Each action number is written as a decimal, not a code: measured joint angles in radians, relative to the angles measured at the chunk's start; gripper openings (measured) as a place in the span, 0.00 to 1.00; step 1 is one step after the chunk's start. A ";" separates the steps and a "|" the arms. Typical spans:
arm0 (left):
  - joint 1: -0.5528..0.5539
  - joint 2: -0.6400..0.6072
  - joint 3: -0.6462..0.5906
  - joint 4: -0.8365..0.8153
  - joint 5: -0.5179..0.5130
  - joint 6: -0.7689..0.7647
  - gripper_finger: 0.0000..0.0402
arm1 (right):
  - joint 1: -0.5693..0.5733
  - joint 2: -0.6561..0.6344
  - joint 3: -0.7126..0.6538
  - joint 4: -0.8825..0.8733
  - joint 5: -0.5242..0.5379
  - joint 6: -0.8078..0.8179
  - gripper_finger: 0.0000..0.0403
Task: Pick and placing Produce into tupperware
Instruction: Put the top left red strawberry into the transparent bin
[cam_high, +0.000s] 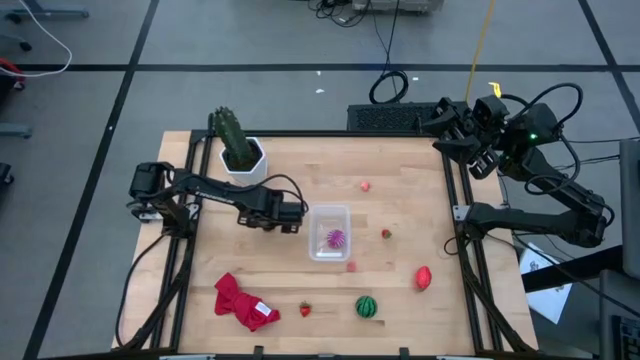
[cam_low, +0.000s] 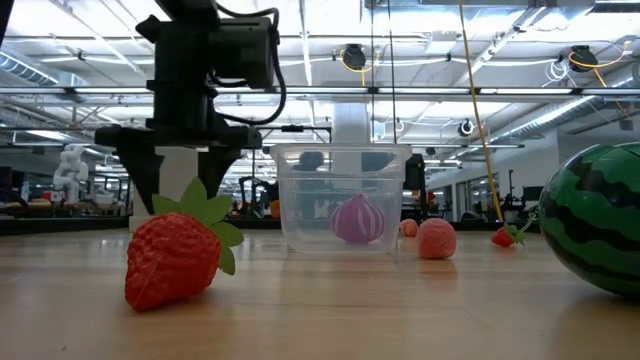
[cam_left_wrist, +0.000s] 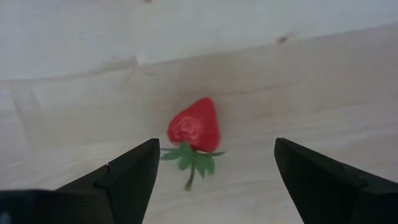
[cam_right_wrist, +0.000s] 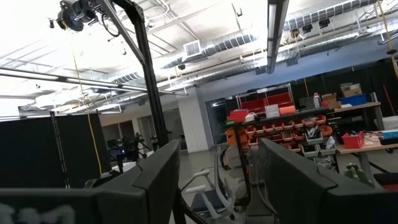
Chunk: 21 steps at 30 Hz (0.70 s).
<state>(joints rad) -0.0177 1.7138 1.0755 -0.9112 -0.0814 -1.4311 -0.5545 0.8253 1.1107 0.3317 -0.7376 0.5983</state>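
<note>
My left gripper (cam_high: 292, 215) (cam_low: 180, 180) (cam_left_wrist: 216, 143) points straight down, open, just left of the clear tupperware (cam_high: 328, 211) (cam_low: 340, 160). A small red strawberry (cam_left_wrist: 194, 124) lies on the table below it, between the two fingers and apart from both. A purple striped ball (cam_high: 335, 238) (cam_low: 356, 219) rests on the tupperware's floor. More produce lies loose on the wood: another strawberry (cam_high: 305, 309) (cam_low: 172, 258), a watermelon ball (cam_high: 367, 306) (cam_low: 600, 215) and several small red pieces (cam_high: 423, 278). My right gripper (cam_high: 478, 150) (cam_right_wrist: 219, 144) waits raised past the table's far right corner, open, with nothing between its fingers.
A cactus in a white pot (cam_high: 240, 150) stands at the far left, behind my left arm. A crumpled red cloth (cam_high: 243, 303) lies near the front left. Bare wood stretches between the tupperware and the table's right edge, dotted with small red pieces (cam_high: 386, 234).
</note>
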 joint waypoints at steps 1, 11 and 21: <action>0.000 0.000 -0.007 -0.002 0.001 0.007 0.81 | 0.000 0.000 0.000 0.000 0.000 0.000 0.52; 0.001 0.000 -0.019 -0.002 0.020 0.033 0.81 | 0.000 0.000 0.000 0.000 0.000 0.000 0.52; 0.003 0.000 -0.019 0.005 0.006 0.118 0.81 | 0.000 0.000 0.000 0.000 0.000 0.000 0.52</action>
<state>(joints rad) -0.0143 1.7138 1.0565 -0.9061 -0.0759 -1.3131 -0.5545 0.8253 1.1107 0.3317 -0.7376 0.5983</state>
